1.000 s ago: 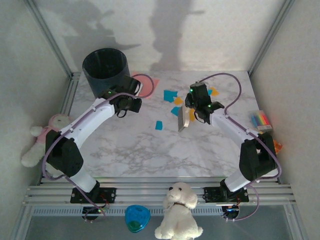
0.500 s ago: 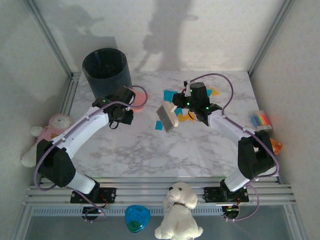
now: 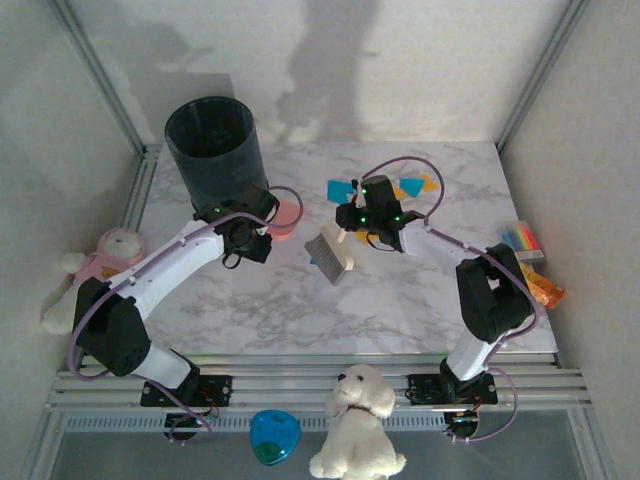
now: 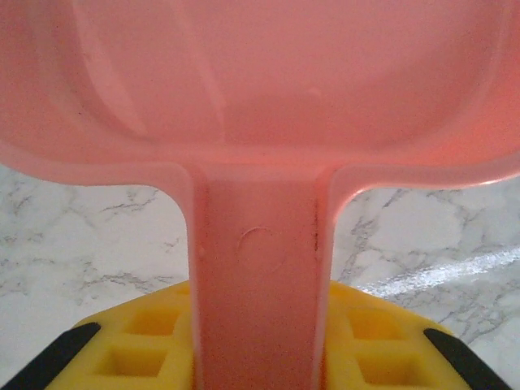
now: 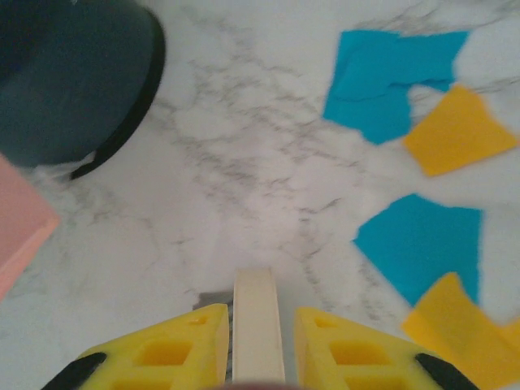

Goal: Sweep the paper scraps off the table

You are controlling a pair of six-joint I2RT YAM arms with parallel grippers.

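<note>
The paper scraps (image 5: 390, 73) were small flat bits, teal-blue and orange-yellow, with ragged triangular or squarish outlines. They lay on the white marble desk (image 3: 250, 310) toward its far side, clustered just beyond my right hand (image 5: 258, 345). Through the right wrist camera I counted two teal pieces and two orange-yellow ones clearly, plus a sliver more orange at the frame's right edge. From above, the arm hid part of the cluster. My right hand was clamped on the cream handle of the one brush (image 3: 328, 255), whose bristle head sat nearer the front edge than the scraps. My left hand (image 4: 260, 341) gripped the handle of the single pink dustpan (image 4: 268, 97), beside the one dark bin (image 3: 212, 140).
</note>
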